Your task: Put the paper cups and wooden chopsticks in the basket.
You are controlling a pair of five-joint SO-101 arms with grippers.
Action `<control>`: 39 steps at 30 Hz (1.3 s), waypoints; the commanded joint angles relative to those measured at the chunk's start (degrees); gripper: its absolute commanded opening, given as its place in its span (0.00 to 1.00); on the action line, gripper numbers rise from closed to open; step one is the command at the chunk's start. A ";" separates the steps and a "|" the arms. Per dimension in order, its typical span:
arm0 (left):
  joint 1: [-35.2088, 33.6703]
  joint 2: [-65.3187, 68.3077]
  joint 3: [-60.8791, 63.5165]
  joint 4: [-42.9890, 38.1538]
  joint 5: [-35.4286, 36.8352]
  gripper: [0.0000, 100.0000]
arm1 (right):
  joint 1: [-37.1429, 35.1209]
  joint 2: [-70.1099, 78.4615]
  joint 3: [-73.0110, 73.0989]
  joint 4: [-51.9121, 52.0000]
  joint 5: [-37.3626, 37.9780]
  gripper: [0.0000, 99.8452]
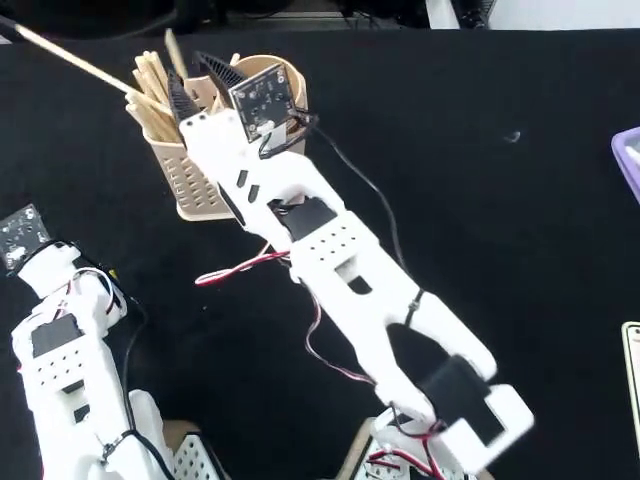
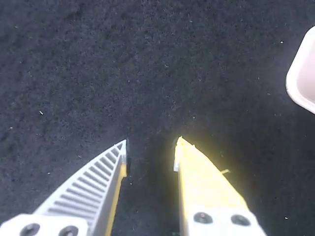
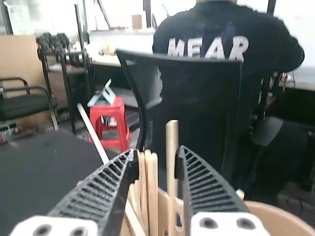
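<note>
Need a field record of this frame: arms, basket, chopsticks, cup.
surface: black cloth-covered table
basket: beige perforated plastic basket, upper left in the high view
chopsticks: pale wooden chopsticks standing in the basket; one longer thin wooden stick leans out past its rim
cup: tan paper cup in the basket, partly hidden by the arm
right jaws: open, above the basket, chopsticks standing between them
left jaws: open, empty, over bare cloth

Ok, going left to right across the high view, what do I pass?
left arm → wooden chopsticks → paper cup → purple object at the right edge
</note>
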 commanded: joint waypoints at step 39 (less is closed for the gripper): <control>-10.15 51.96 -64.48 19.60 -41.76 0.23 | 0.97 -56.84 53.85 46.07 -0.35 0.16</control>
